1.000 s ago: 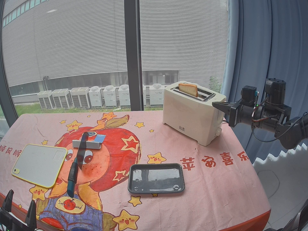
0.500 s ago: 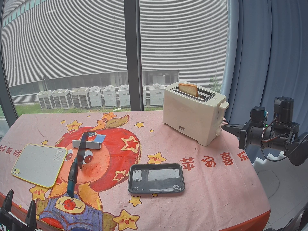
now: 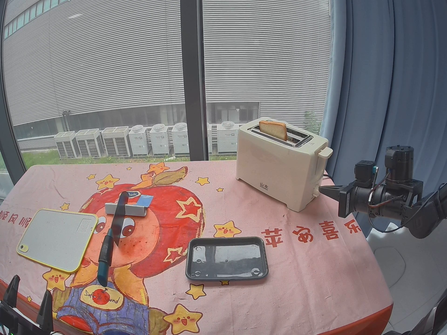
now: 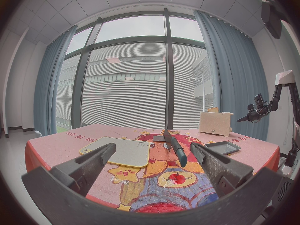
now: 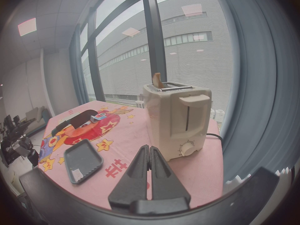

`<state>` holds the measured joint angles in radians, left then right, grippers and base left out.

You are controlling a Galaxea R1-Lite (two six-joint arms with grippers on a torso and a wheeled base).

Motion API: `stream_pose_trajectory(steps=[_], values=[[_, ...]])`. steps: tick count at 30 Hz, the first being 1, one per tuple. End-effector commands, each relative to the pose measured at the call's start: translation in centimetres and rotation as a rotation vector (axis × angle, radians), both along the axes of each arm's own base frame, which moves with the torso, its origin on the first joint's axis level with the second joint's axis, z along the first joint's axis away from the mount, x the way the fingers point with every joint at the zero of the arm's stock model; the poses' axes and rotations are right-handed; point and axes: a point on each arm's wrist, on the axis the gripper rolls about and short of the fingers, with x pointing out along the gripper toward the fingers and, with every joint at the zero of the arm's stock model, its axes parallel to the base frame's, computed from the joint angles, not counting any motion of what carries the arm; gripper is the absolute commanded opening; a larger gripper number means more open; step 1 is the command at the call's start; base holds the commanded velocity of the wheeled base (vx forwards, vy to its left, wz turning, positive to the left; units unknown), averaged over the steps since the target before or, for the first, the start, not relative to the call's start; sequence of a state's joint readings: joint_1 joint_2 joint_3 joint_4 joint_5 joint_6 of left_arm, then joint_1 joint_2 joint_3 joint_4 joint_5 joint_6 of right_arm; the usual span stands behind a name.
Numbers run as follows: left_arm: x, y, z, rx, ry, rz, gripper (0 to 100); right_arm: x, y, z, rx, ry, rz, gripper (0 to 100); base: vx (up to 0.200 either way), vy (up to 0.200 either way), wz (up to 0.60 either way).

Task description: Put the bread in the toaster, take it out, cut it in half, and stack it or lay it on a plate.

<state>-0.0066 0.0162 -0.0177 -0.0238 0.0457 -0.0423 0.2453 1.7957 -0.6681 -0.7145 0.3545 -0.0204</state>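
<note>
Cream toaster (image 3: 274, 173) w/ bread (image 3: 273, 129), dark plate (image 3: 228, 259)

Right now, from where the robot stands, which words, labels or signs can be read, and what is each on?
"苹安喜乐": red characters on the tablecloth, near the toaster.
"Safe ... und": tablecloth's near edge, an apple picture hiding the middle.
Toaster's side: small two-character mark, too small to be sure.
Knife rest label: too small to read.
Red characters at the tablecloth's left edge: cut off, unreadable.
</note>
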Motion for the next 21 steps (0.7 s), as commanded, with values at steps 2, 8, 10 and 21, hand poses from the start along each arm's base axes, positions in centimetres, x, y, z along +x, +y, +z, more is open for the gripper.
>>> stream_pose_trajectory(steps=[2, 8, 10, 21], values=[[0.0, 0.0, -0.4, -0.001, 0.004, -0.001, 100, 1.5, -0.3, -2.3, -0.026, 0.063, -0.037, 0, 0.0, 0.0, 0.0], [0.0, 0.0, -0.4, -0.001, 0.004, -0.001, 100, 2.5, -0.8, -3.5, -0.034, 0.095, -0.06, 0, 0.0, 0.0, 0.0], [0.0, 0.0, -0.4, -0.001, 0.004, -0.001, 100, 2.8, -0.9, -4.0, -0.036, 0.107, -0.062, 0, 0.0, 0.0, 0.0], [0.0, 0.0, -0.4, -0.001, 0.004, 0.001, 100, 3.9, -0.7, -6.4, -0.068, 0.166, -0.093, 0, 0.0, 0.0, 0.0]])
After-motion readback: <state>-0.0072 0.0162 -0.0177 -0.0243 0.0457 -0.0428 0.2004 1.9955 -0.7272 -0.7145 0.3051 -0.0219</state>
